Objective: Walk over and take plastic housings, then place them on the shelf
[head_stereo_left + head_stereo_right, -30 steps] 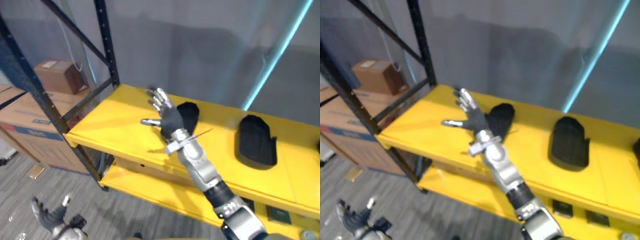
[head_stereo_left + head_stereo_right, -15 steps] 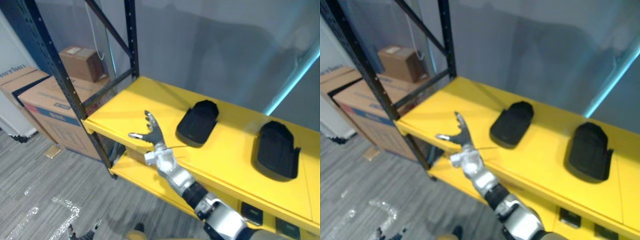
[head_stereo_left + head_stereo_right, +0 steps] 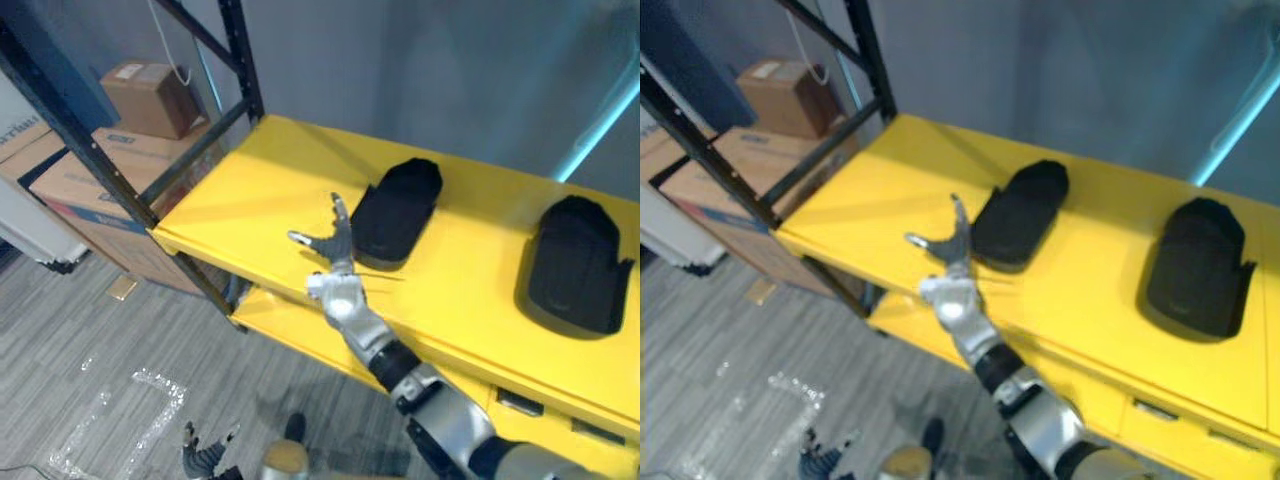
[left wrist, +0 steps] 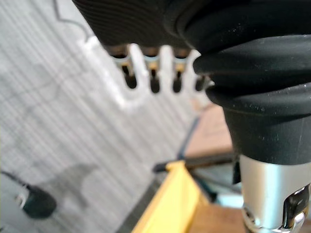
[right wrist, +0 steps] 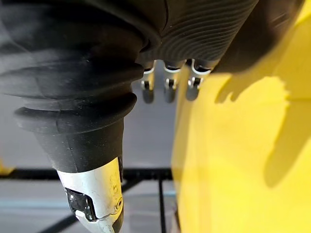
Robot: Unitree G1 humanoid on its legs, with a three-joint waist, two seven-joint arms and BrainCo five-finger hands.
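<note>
Two black plastic housings lie on the yellow shelf (image 3: pixel 270 190): one near the middle (image 3: pixel 397 210) and one further right (image 3: pixel 577 265). My right hand (image 3: pixel 335 250) is open, fingers pointing up and thumb out to the side. It hovers at the shelf's front edge just in front of the middle housing, holding nothing. In the right wrist view its straight fingers (image 5: pixel 167 90) reach past the yellow board (image 5: pixel 233 160). My left hand (image 3: pixel 205 458) hangs low over the floor, open and empty, its fingers (image 4: pixel 141 82) straight.
Black perforated uprights (image 3: pixel 240 60) and diagonal braces frame the shelf's left end. Cardboard boxes (image 3: pixel 90 180) (image 3: pixel 140 85) stand on the floor beyond them. A lower yellow shelf (image 3: pixel 290 325) sits below. A teal pole (image 3: pixel 600 120) leans at the right. Grey carpet lies in front.
The camera has shifted. My right hand has come down low, close to the middle housing, still open and empty. Both housings lie where they were.
</note>
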